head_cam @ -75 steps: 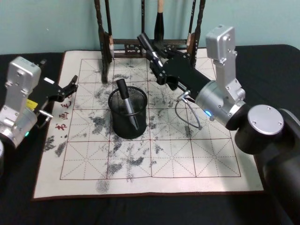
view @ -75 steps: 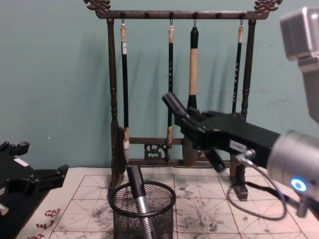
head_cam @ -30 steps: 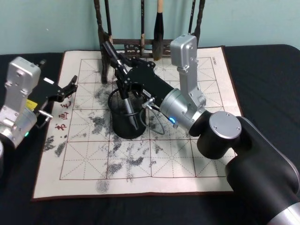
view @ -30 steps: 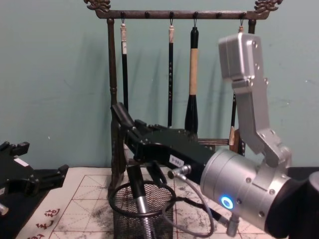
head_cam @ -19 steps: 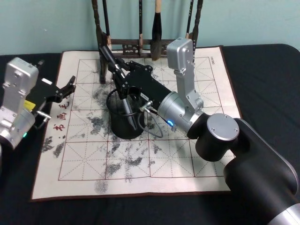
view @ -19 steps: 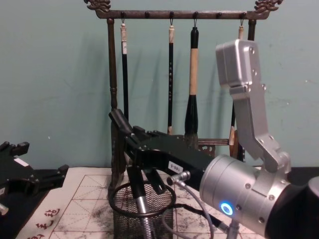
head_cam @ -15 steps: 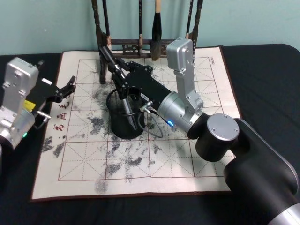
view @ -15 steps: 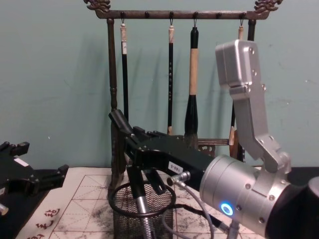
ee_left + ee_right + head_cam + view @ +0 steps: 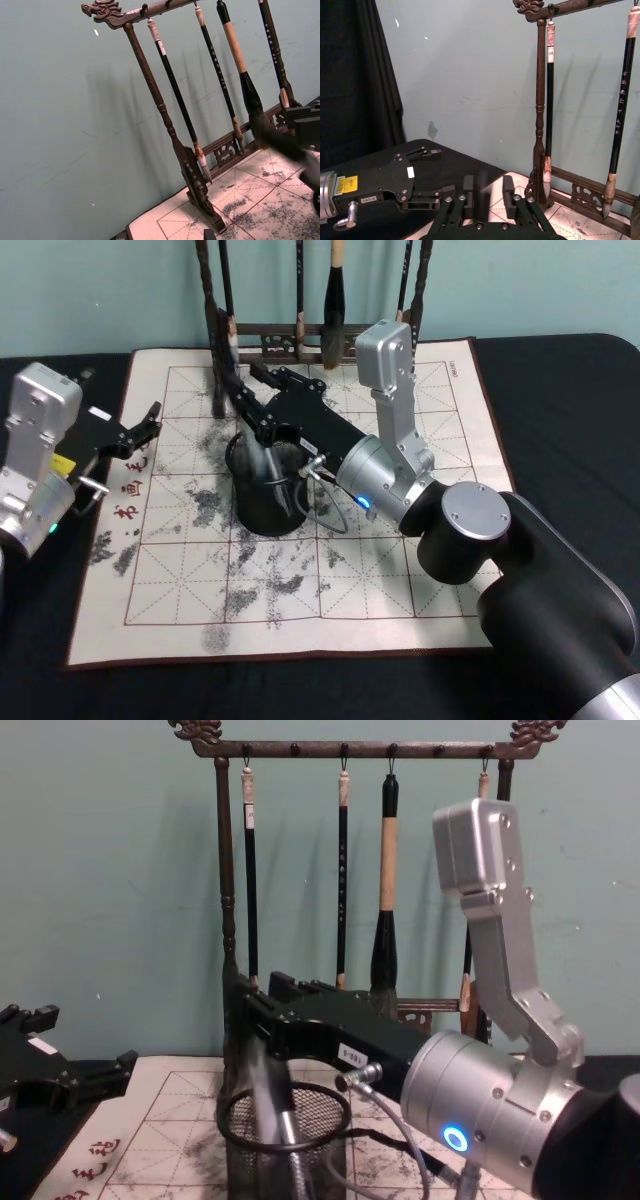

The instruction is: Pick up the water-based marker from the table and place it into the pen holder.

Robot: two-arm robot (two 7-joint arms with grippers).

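Black wire mesh is where the action is: the pen holder sits on the ink-stained white mat, left of centre, just in front of the wooden brush rack. The water-based marker is already inside it, leaning at a tilt, with its dark top poking out above the rim and the silvery part down in the mesh.

The right jaws are reaching in from the right and hanging just over the holder's rim, right at the marker's top end. In the right wrist view the two fingers stand apart, and the blurry marker top sits between them with room to spare, so they look parted rather than clamped on it. I can't make out any real contact.

The left jaws are parked off at the left edge of the mat near the red characters, well away from the holder, spread apart with nothing in them.

The dark surface shows at the left, right and front of the mat.
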